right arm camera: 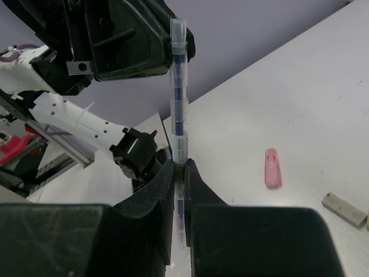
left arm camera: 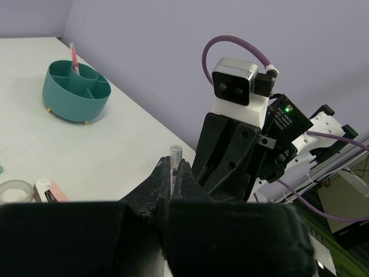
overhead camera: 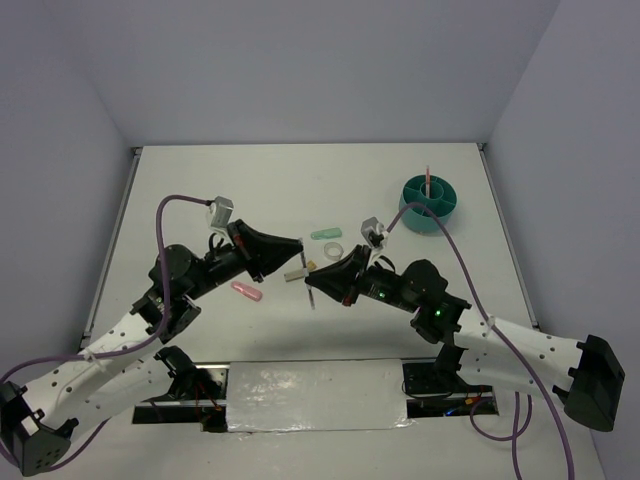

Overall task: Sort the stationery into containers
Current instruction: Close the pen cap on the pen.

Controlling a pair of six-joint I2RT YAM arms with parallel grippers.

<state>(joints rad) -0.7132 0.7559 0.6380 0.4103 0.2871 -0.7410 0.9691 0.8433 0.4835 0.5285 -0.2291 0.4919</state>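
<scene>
Pen (right arm camera: 178,98), slim translucent cylinder, clamped by left tool (left arm camera: 174,168) and right tool (right arm camera: 179,168).

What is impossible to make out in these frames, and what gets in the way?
Right wrist view: the right gripper, shut on the slim pen, hides its lower end.
Left wrist view: the left gripper covers the pen below its cap; whether those shut jaws pinch it is unclear.
Left wrist view: the tape ring is cut off by the left edge.
Top view: the teal organiser compartments are too small to check.
</scene>
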